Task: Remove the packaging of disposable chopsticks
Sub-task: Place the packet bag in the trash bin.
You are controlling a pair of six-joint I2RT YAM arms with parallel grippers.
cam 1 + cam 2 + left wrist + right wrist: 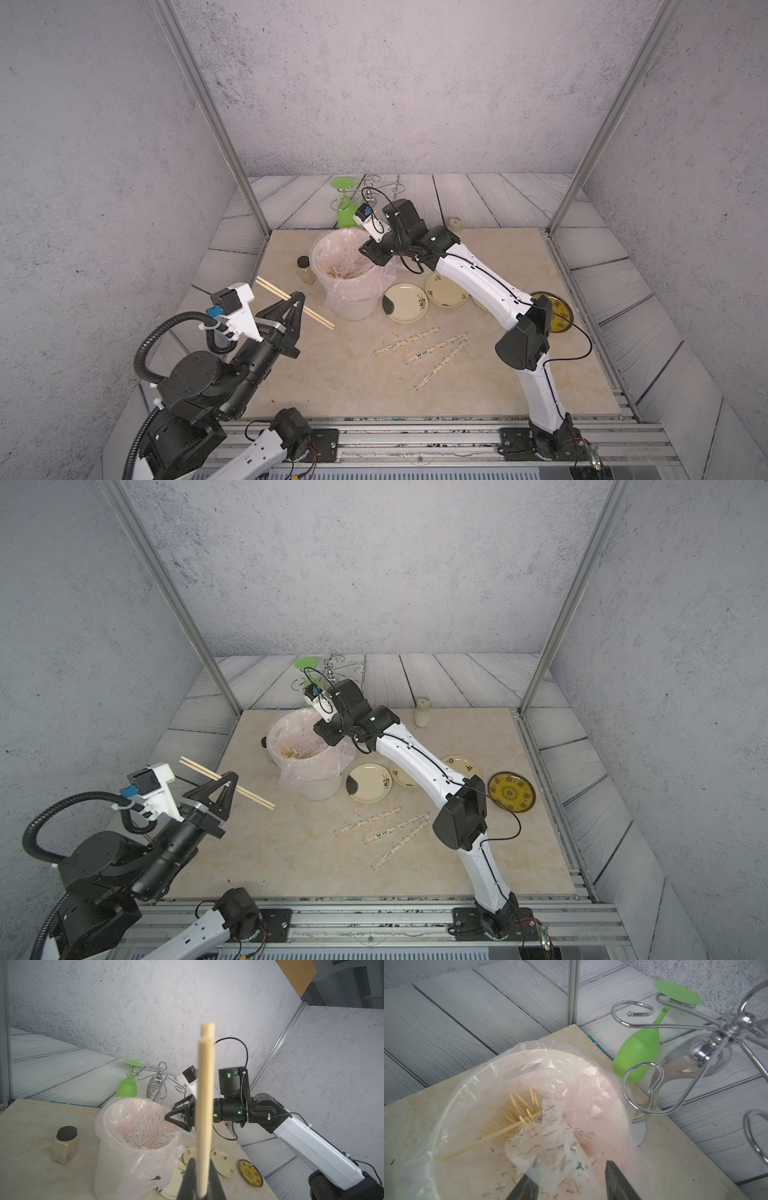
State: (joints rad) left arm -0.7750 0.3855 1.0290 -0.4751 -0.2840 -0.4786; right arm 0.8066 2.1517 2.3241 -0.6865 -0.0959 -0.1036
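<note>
one pair is done: the left gripper (296,301) is clamped on bare chopsticks (320,319) near the bin (316,249), the right gripper (569,1169) hangs over it, jaws apart and empty, a shed sleeve (550,1136) inside, and three wrapped pairs (434,348) wait on the table (332,374).

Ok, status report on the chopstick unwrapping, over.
Left gripper shut on bare chopsticks. Right gripper open over bin, clear sleeve at its jaws. Three wrapped pairs on table. Nothing blocking.
</note>
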